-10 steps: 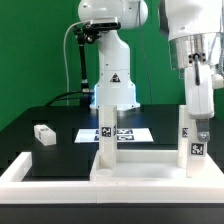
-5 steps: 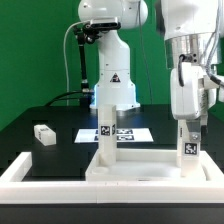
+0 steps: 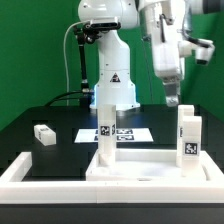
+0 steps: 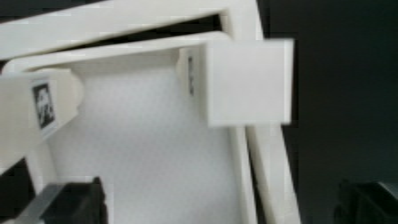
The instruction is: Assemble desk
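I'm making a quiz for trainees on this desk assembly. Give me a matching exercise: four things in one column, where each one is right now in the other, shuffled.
Things
1. tool
2. leg blocks on the exterior view's right
3. loose leg block
4. marker board

Places
A. lying alone on the black table, at the exterior view's left
B. flat on the table behind the tabletop panel
C. in the air, open, holding nothing
D. standing upright on the tabletop panel

Pairs: 1-C, 2-D, 3-A, 4-B

Four legs [image 3: 105, 134] — one tabletop [image 3: 150, 166]
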Controlling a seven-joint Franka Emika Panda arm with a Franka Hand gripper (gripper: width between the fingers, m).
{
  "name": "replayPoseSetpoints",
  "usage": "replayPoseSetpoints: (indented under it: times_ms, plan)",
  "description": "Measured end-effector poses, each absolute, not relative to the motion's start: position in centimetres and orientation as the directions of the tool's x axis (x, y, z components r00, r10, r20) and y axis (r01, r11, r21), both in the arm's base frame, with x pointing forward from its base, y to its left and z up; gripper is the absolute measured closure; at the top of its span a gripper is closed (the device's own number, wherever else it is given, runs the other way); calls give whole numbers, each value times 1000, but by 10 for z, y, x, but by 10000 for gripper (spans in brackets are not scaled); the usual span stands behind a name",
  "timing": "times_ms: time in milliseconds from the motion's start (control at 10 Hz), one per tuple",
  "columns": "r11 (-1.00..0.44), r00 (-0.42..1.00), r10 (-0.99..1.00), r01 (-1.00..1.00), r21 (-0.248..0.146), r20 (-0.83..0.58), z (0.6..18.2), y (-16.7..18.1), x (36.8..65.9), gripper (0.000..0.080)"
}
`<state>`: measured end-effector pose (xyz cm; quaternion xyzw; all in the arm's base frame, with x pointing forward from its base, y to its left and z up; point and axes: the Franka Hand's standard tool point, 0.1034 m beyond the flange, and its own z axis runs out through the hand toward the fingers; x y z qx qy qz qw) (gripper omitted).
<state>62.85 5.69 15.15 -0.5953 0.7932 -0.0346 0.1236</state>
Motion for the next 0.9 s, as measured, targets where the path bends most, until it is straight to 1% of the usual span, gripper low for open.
replayPoseSetpoints:
  times_ms: [200,500,600,700,800,900]
  plan:
    - [284,-257,-955,-938,-198,-151,147,59,628,150]
    - [282,-255,-955,-939,-198,-150,147,59,628,150]
    - [244,-217,-966,-947,-208,-142,147,56,626,150]
    - [127,-100,-988,-961,-245,-119,151,40,609,150]
    - [63,-35,-993,-966,-251,-116,158,24,587,150]
    - [-19,49,-993,-963,-268,-106,168,4,572,150]
